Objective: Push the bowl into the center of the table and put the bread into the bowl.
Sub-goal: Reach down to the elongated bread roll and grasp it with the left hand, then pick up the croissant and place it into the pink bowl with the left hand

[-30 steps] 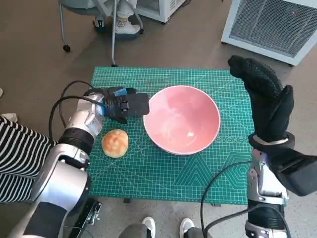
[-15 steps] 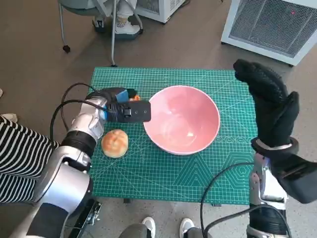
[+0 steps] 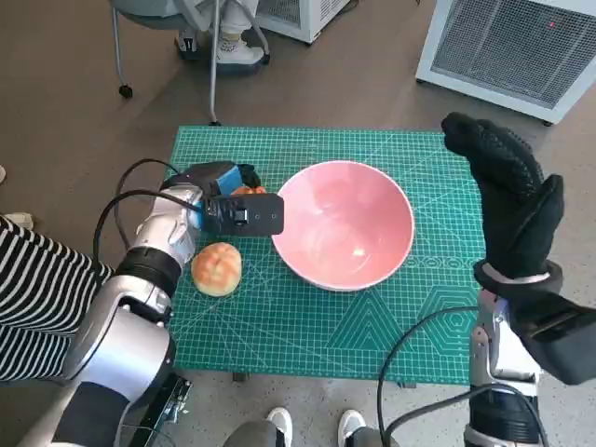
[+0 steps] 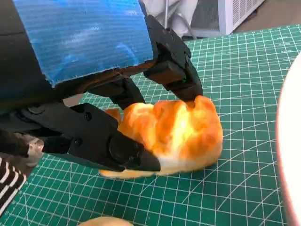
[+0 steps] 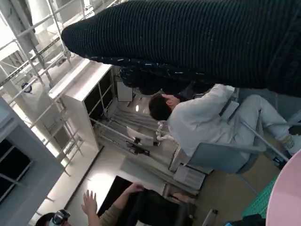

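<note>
I see the blue-taped left hand (image 3: 223, 207) closing its black fingers (image 4: 171, 70) around a golden-orange piece of bread (image 4: 169, 134) left of the pink round bowl (image 3: 343, 223) at mid-table. A round bun (image 3: 217, 268) lies nearer. My gloved right hand (image 3: 507, 191) hangs raised, fingers spread, empty.

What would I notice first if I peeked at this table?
Probably the big pink bowl in the middle of the green mat. Just left of it, the left hand closes its fingers around a golden piece of bread, and a round bun lies nearer the robot. The right hand is raised at the mat's right edge.
</note>
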